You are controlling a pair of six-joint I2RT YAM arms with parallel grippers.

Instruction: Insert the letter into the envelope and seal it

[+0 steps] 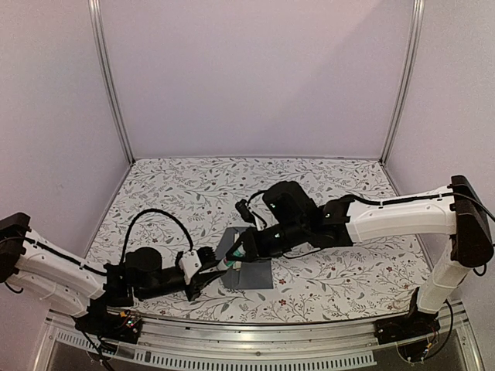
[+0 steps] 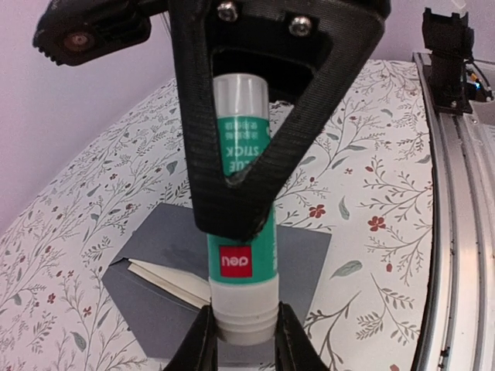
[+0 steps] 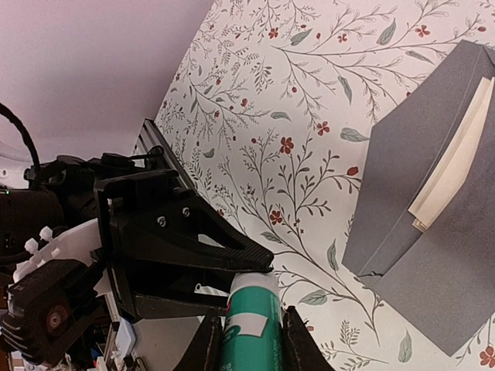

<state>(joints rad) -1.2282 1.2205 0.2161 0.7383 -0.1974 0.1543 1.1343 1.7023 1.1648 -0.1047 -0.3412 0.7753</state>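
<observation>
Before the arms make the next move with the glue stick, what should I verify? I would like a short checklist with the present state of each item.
1. Letter inside the envelope: ok, only its pale edge shows at the mouth.
2. Flap open and ready for glue: ok, it is unsealed.
3. Left gripper shut on the glue stick: ok.
4. Right gripper shut on the other end of the glue stick: ok.
5. Glue stick uncapped: not yet, the cap is still on.
</observation>
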